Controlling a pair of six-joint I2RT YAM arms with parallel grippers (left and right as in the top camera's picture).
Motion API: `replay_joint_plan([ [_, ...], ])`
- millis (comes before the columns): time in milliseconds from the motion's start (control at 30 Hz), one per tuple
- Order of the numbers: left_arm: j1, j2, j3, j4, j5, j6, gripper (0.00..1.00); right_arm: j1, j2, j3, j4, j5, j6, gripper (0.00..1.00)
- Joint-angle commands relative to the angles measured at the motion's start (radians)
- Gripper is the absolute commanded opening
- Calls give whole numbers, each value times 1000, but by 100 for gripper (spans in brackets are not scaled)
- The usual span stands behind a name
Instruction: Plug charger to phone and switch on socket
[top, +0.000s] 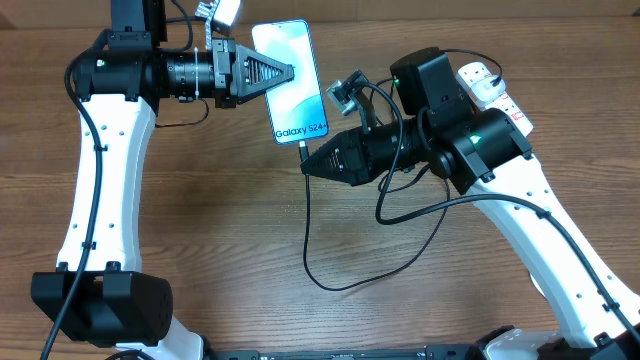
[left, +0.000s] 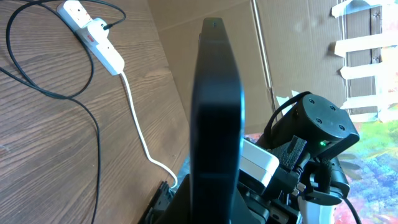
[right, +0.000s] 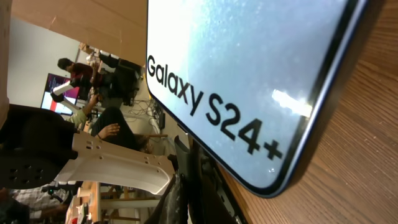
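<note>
Surface: brown wood-grain table (top: 200, 220), matte, w/ paler patches. In the L wrist view a cardboard sheet (left: 280, 43) stood as a backdrop past the table edge. The R wrist view showed a lit room w/ ppl behind, blurred.

Room to move: the near-centre of the table was bare wood apart from the charger (top: 307, 220). Its thin black cable ran down from the phone's lower end, looped toward the near edge, then climbed back under the R arm. Both arms crowded the far half, tips near each other w/ the phone between them.

Phone (top: 288, 75): far centre, screen up, set at a slant. The left gripper (top: 290, 71) looked clenched on its long edge. I hedge on that, as the L wrist cam showed mostly the phone's dark edge (left: 214, 124) w/ the fingers largely hidden.

The right gripper (top: 306, 167) sat just beside the phone's lower end, where the connector tip (top: 303, 149) met it. That claw was clenched, but I couldn't tell whether the tip was seated.

Socket (top: 487, 85): far R, behind the R arm. It had a red switch (top: 516, 116), a black lead plugged in, and a white cord (left: 140, 124) trailing off.

Writing: "Galaxy S24+" in black on blue-cyan, read in the overhead and close up in the R wrist view (right: 249, 62). Socket label marks were too small to read.
</note>
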Motion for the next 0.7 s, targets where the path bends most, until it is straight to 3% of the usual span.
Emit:
replay_joint_plan([
  [0,-2,-6,4,2,56,18,4,6,-14,18,9,9,1,4],
  [667,-2,-6,4,2,56,18,4,3,-14,18,6,31,1,4],
])
